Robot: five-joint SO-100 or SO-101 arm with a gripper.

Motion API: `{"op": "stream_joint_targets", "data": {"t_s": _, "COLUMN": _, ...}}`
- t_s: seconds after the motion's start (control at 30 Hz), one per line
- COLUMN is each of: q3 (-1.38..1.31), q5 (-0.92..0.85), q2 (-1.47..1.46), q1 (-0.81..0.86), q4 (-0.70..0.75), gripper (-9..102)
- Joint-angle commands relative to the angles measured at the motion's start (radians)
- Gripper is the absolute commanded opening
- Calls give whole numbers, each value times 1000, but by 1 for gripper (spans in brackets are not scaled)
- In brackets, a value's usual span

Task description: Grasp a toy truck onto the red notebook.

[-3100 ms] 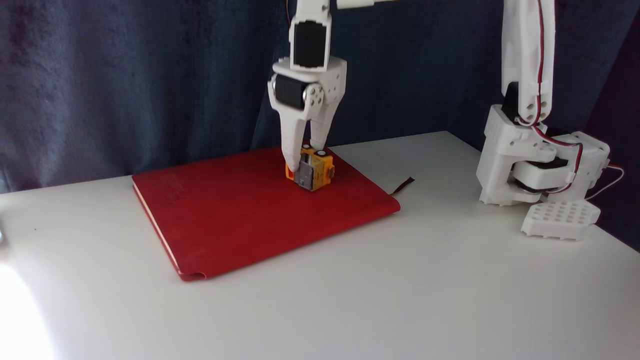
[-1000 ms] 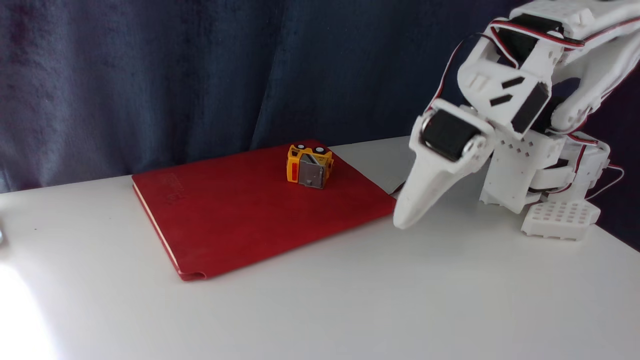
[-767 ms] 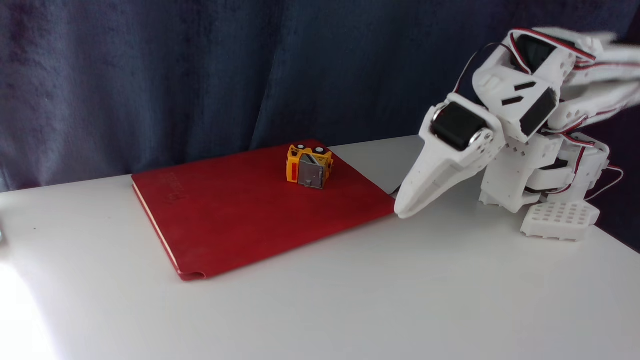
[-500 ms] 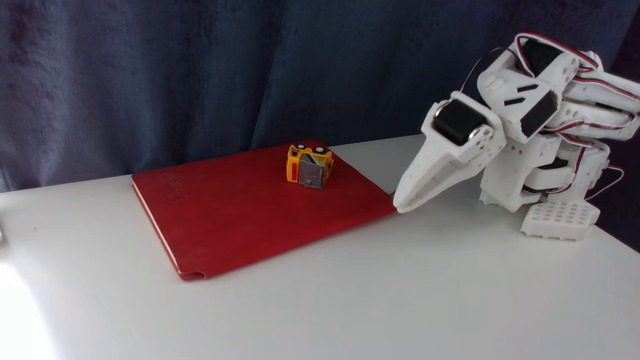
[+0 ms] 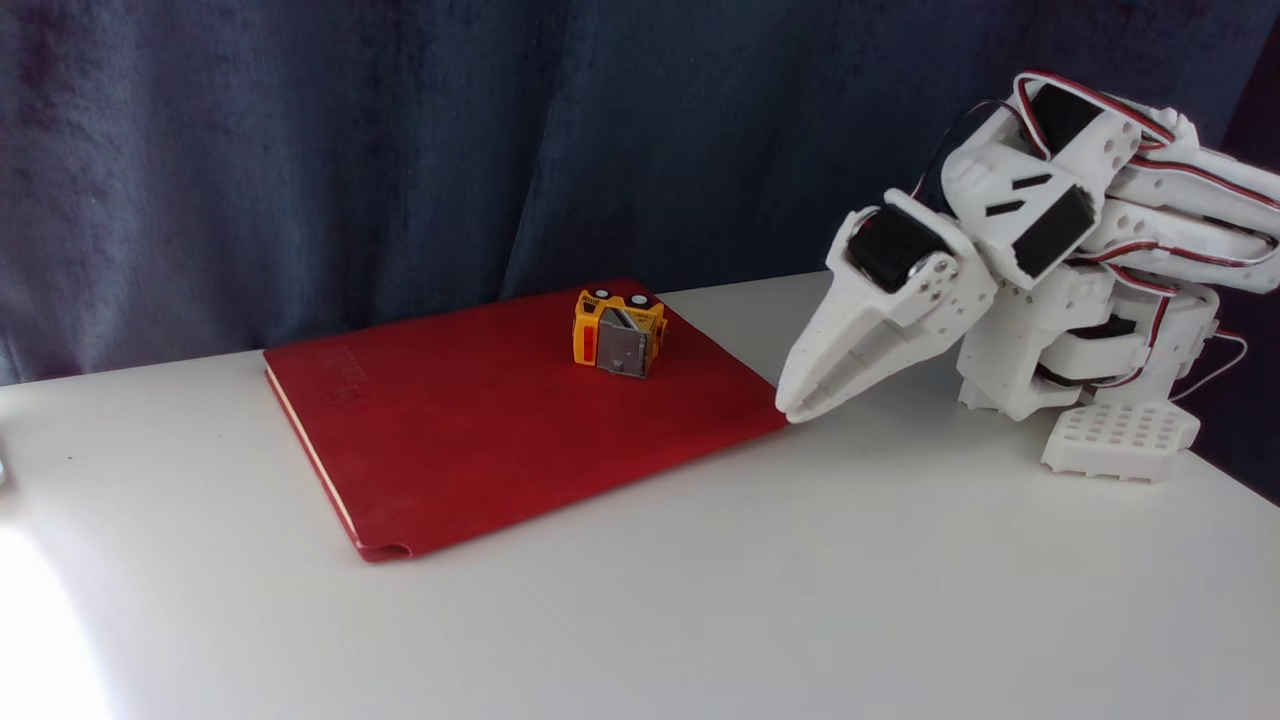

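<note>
One toy truck [image 5: 619,333] sits on the red notebook [image 5: 500,420], and it's parked near the notebook's far right corner, standing on end with its black-and-white wheels up top and its grey panel facing the camera. Nothing is touching it. The notebook lies flat on the white table [image 5: 700,600], angled, toward the table's far edge, with cream page edges showing along its left side and one near corner curled slightly. Over on the right, the white arm is folded low over its base [image 5: 1090,360], which stands by the table's right edge, red and black wires running along its upper links. The gripper [image 5: 795,403] points down and to the left, its tip just beside the notebook's right corner; whether it touches the cover, I cannot tell. Its jaws look pressed together, with nothing between them. Well apart from the truck, that gripper. Dark blue curtain [image 5: 300,150] hangs behind the table's far edge.
</note>
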Motion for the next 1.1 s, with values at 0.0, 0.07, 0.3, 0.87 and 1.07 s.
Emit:
{"op": "stream_joint_targets", "data": {"t_s": 0.0, "q3": -5, "q5": 6, "q2": 20, "q1": 11, "q4": 0, "gripper": 0}}
{"op": "stream_joint_targets", "data": {"t_s": 0.07, "q3": -5, "q5": 6, "q2": 20, "q1": 8, "q4": 0, "gripper": 0}}
{"op": "stream_joint_targets", "data": {"t_s": 0.3, "q3": -5, "q5": -3, "q2": 20, "q1": 12, "q4": 0, "gripper": 0}}
{"op": "stream_joint_targets", "data": {"t_s": 0.87, "q3": -5, "q5": -9, "q2": 20, "q1": 2, "q4": 0, "gripper": 0}}
{"op": "stream_joint_targets", "data": {"t_s": 1.07, "q3": -5, "q5": -9, "q2": 20, "q1": 2, "q4": 0, "gripper": 0}}
